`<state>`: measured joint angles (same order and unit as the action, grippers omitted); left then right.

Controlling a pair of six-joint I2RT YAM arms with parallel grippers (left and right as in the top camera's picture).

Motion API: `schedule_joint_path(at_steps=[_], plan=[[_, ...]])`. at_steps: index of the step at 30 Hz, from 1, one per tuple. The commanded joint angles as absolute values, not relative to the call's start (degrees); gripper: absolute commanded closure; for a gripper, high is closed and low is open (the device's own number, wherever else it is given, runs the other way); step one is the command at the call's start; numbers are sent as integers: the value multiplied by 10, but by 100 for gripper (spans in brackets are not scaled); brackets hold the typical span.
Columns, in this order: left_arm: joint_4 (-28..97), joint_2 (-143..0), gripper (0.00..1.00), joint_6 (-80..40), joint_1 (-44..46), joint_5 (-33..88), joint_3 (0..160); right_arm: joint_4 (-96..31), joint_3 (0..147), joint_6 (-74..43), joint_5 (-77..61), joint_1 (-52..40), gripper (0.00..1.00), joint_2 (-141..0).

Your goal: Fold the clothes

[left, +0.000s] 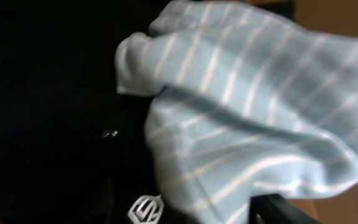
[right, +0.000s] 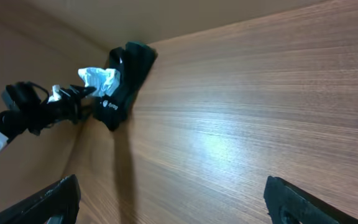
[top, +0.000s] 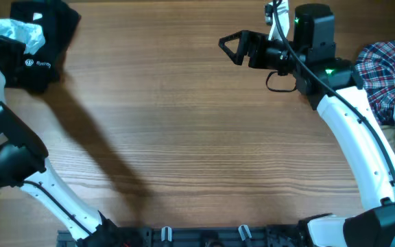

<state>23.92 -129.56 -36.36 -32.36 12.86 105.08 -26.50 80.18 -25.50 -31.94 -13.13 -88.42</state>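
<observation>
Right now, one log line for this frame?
left gripper: at pale-blue striped garment on black logo garments, grip unclear | right gripper: open, empty | plaid shirt: crumpled, unfolded

two arms (top: 9,154) (top: 348,116), one striped garment (top: 19,33), one plaid shirt (top: 382,68), one black pile (top: 57,27)

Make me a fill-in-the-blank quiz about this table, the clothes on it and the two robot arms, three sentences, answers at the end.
1. The pale-blue striped garment lies on a logo garment that is ___ in colour.
2. The plaid shirt lies beside the robot's ___ arm.
3. The fingers of the right gripper stand ___, with nothing between them.

Missing words: black; right; open.
</observation>
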Motion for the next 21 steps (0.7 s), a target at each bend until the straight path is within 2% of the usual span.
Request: schedule_joint_path(at_steps=[1, 15, 17, 18, 19, 21], plan=[[215, -1301, 35, -363, -320, 121, 1053, -262, 802, -256, -331, -130, 5, -873], [101, -1356, 36, -365, -275, 132, 1053, -267, 802, -256, -346, -130, 5, -873], [98, -1358, 49, -365, -275, 132, 1053, -268, 802, -256, -346, -130, 5, -873], [99, -1358, 58, -365, -275, 133, 1053, -268, 802, -257, -346, -130, 5, -873], [99, -1358, 74, -365, -275, 135, 1053, -269, 802, -257, -346, -130, 5, -873], [96, -1358, 91, -365, -276, 155, 1053, -268, 802, -257, -346, -130, 5, -873]])
